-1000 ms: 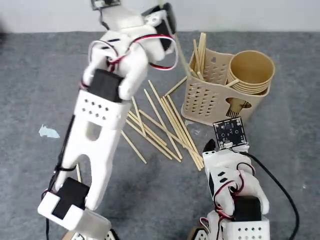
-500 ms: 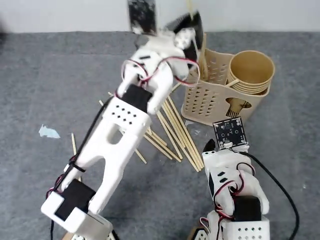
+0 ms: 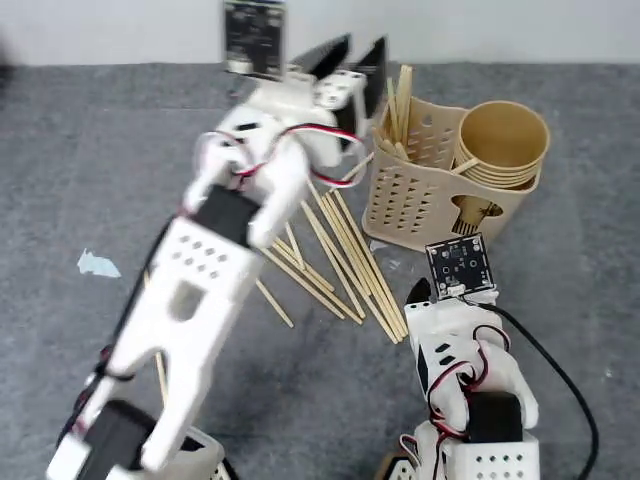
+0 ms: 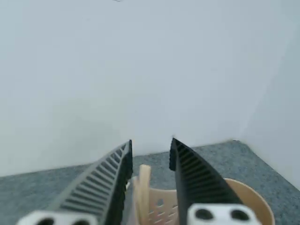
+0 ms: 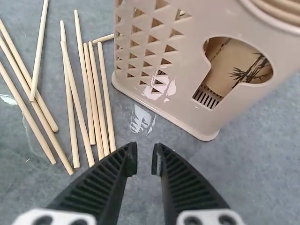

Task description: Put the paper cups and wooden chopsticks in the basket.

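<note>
The beige basket (image 3: 420,190) stands at the back right, with stacked paper cups (image 3: 503,140) in one side and several wooden chopsticks (image 3: 400,100) upright in the other. More chopsticks (image 3: 335,255) lie loose on the grey mat to its left. My left gripper (image 3: 352,55) hangs open and empty just above the basket's left corner; between its fingers (image 4: 151,145) I see a chopstick (image 4: 143,180) and the basket's rim (image 4: 255,199) below. My right gripper (image 5: 143,152) sits low in front of the basket (image 5: 187,61), slightly open, holding nothing, beside loose chopsticks (image 5: 89,103).
A small blue scrap (image 3: 98,264) lies on the mat at the left. One stray chopstick (image 3: 160,372) lies near the left arm's base. A white wall (image 3: 500,30) borders the mat right behind the basket.
The left arm swung right to the basket carrying a chopstick. Its gripper now stands open and the chopstick is no longer between its fingers. The right arm has not moved.
</note>
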Controlling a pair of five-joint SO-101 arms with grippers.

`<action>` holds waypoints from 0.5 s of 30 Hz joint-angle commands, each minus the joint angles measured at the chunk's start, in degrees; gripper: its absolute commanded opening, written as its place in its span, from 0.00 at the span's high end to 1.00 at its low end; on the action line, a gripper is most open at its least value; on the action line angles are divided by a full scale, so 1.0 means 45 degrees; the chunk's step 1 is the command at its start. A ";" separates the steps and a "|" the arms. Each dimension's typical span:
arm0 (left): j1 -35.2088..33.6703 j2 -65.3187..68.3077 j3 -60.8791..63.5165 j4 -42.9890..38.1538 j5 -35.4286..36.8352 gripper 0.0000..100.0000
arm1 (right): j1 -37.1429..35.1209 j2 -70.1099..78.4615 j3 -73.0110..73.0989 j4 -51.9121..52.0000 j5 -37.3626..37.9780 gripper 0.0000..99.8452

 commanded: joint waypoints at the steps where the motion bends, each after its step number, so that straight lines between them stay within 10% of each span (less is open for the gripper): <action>1: -0.1055 -0.1915 -0.0068 0.2090 0.0156 0.87 | -0.0029 -0.0049 -0.0176 0.0029 -0.0137 0.93; 15: -0.4083 -0.5314 0.0889 0.9866 0.0078 0.97 | -0.3018 0.2178 -0.3282 0.1104 0.0879 0.93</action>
